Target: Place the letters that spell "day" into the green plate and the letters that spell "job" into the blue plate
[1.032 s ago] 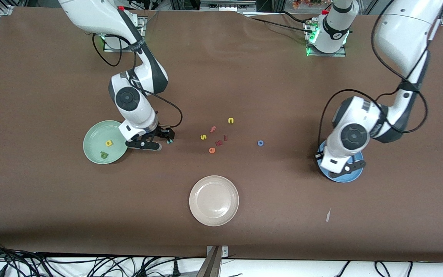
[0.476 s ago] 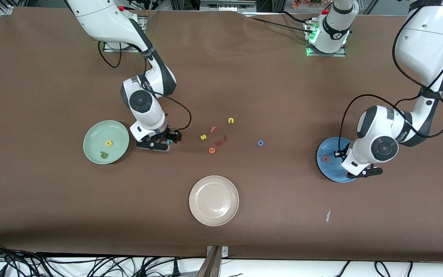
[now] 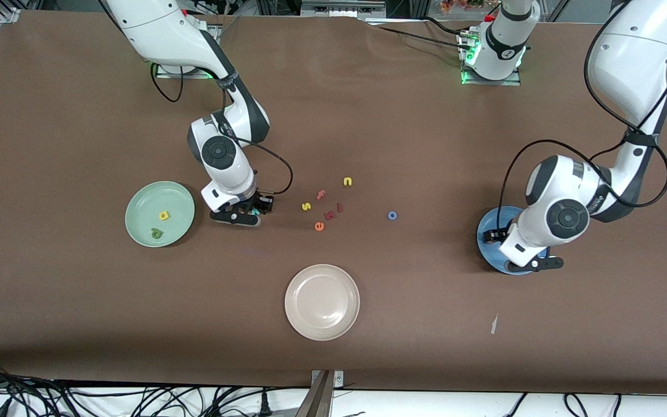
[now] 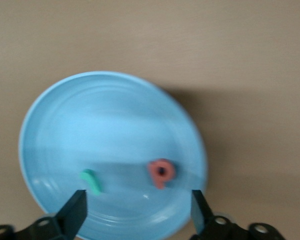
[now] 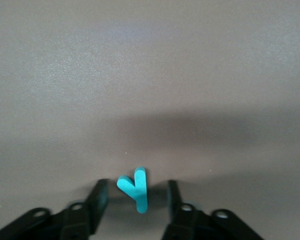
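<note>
Over the blue plate (image 4: 115,95), left gripper (image 4: 135,212) spread wide, teal j (image 4: 91,181) and pink-red b (image 4: 161,172) inside, arm hiding them in front view. Beside the green plate (image 3: 136,208), right gripper (image 5: 135,200) straddling teal y (image 5: 135,187) on the table, contact unclear.

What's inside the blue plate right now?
The left wrist view shows two letters lying in the blue plate: the teal j and the pink-red b. From the front, the left arm covers most of the plate, hiding both. The blue o lies outside on the table.
</note>
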